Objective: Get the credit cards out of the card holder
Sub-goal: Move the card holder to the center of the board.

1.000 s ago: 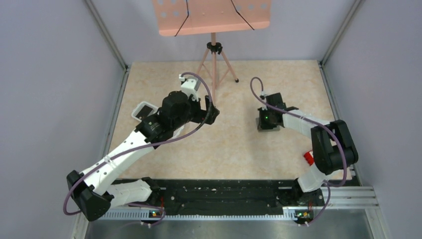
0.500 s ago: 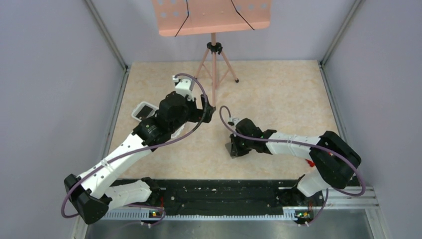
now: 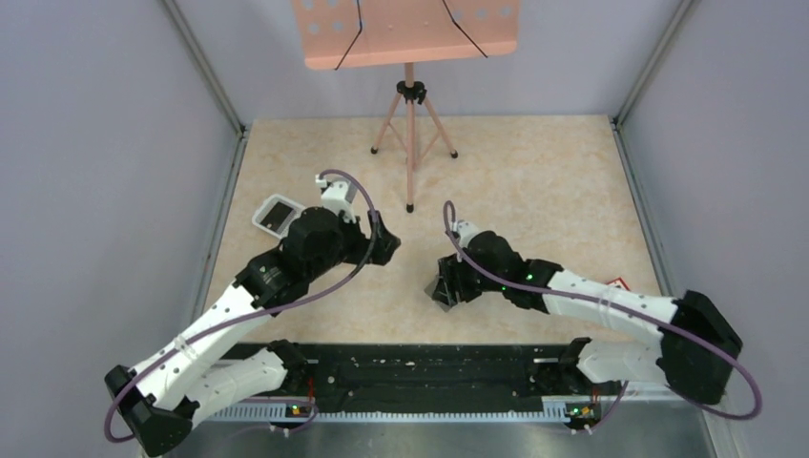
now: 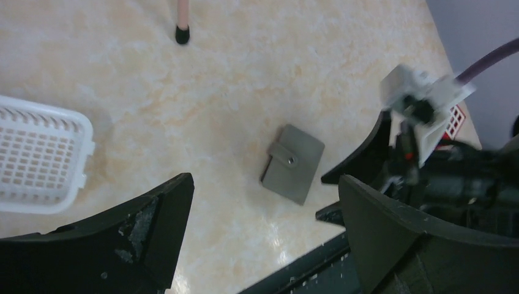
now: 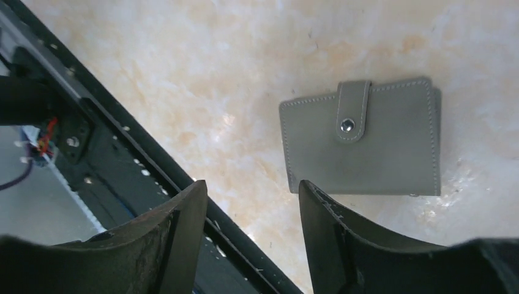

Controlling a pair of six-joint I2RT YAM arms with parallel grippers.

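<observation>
The card holder [image 5: 361, 147] is a slate-grey wallet lying flat on the table, folded shut with its snap strap fastened. My right gripper [image 5: 251, 187] is open just above its near edge, with nothing between the fingers. From above, the right gripper [image 3: 446, 286] covers most of the holder [image 3: 431, 292]. My left gripper [image 4: 264, 180] is wide open and empty, hovering to the left of the holder [image 4: 292, 163]. From above, the left gripper [image 3: 386, 245] is well apart from it. A red credit card [image 4: 454, 120] with pale squares lies on the table beyond the right arm.
A white ribbed tray [image 3: 277, 212] sits at the left near the wall. A pink tripod stand [image 3: 410, 143] rises at the back centre, all three feet on the table. A black rail [image 3: 429, 367] runs along the near edge.
My right arm swung the card holder from the middle right to the front centre, laid it down and opened its jaws. The left arm drew back toward the near left.
</observation>
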